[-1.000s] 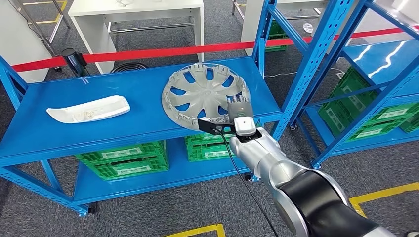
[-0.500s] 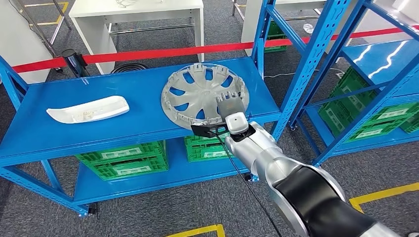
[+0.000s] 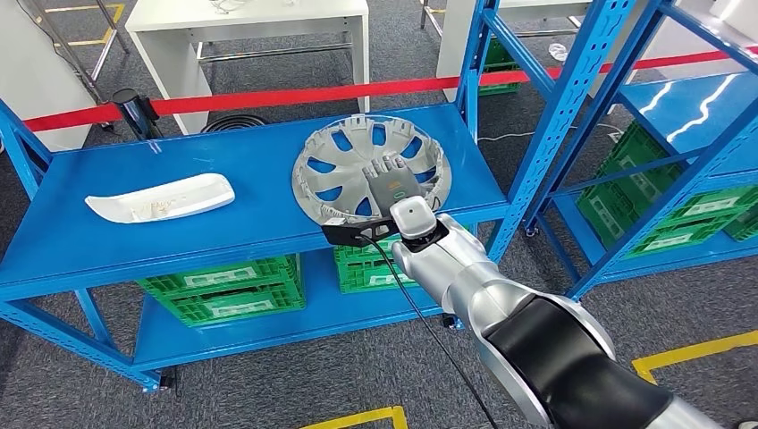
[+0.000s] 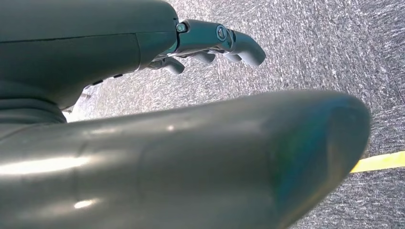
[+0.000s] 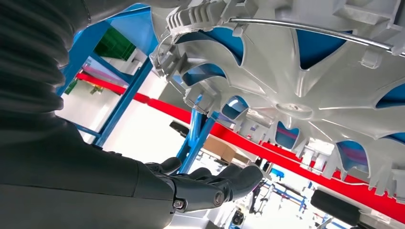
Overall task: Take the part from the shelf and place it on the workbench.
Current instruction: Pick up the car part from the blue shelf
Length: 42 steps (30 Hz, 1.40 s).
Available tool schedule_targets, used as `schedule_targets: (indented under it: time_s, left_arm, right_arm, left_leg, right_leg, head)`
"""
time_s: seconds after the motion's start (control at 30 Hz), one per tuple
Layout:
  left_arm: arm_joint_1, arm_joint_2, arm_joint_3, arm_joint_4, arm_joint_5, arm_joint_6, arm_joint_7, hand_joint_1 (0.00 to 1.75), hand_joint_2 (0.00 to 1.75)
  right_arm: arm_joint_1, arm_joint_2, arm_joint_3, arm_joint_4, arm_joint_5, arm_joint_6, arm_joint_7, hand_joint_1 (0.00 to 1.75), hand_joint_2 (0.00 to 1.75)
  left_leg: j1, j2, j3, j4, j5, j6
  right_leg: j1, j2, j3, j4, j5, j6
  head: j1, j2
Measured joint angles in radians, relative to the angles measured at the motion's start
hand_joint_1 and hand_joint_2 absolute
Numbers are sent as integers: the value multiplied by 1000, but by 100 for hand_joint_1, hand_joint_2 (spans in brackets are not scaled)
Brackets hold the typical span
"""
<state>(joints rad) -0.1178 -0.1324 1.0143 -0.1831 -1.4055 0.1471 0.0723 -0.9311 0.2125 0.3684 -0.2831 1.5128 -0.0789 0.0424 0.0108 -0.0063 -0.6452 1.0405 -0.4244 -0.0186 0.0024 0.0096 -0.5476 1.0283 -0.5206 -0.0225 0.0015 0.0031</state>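
**A:** The wheel cover (image 3: 369, 176) is the part to fetch. It lies inner side up on the blue shelf (image 3: 259, 219), near the front edge towards the right-hand post, with the right hand (image 3: 391, 177) over its middle.

**B:** Is the hand holding it?

**A:** I judge not. In the right wrist view the fingers (image 5: 224, 183) are stretched out, loosely apart, with open air between them and the ribbed face of the cover. Nothing is pinched.

**B:** So how should the grasp go?

**A:** The spokes have open windows (the blue shelf shows through them), so fingers could hook through one and close on a spoke, or the hand could shift to the near rim and clamp there. The rim's small clips look thin, so I'd avoid squeezing on those.

**B:** Risks?

**A:** The cover is wide and light; held at one edge it will likely sag and swing. Lift it level, and mind the shelf post.

**B:** The white tray-like piece (image 3: 161, 197) on the left?

**A:** Well apart from the cover, no obstacle.

**B:** And the left hand (image 4: 210, 45)?

**A:** Hanging over the carpet, fingers curled with nothing in them.
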Motion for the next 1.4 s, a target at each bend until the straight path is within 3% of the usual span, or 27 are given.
schedule_targets:
  time_s: [0.53,0.87,1.4]
  left_arm:
    - [-7,0,0,0,-12,24,16,0,0]
    - [-9,-2,0,0,-18,22,21,0,0]
    - [-13,-5,0,0,-21,21,23,0,0]
  right_arm:
    - [18,0,-43,0,-187,-94,-34,0,175]
    - [43,-5,-130,10,-246,84,111,0,175]
    - [44,-14,-156,15,-249,94,119,0,175]
  left_leg:
    - [0,0,0,0,0,0]
    - [0,1,0,0,0,0]
    - [0,1,0,0,0,0]
  right_leg:
    - [0,0,0,0,0,0]
    - [0,1,-1,0,0,0]
    - [0,1,-1,0,0,0]
  head:
    - [0,0]
    - [0,0]
    - [0,0]
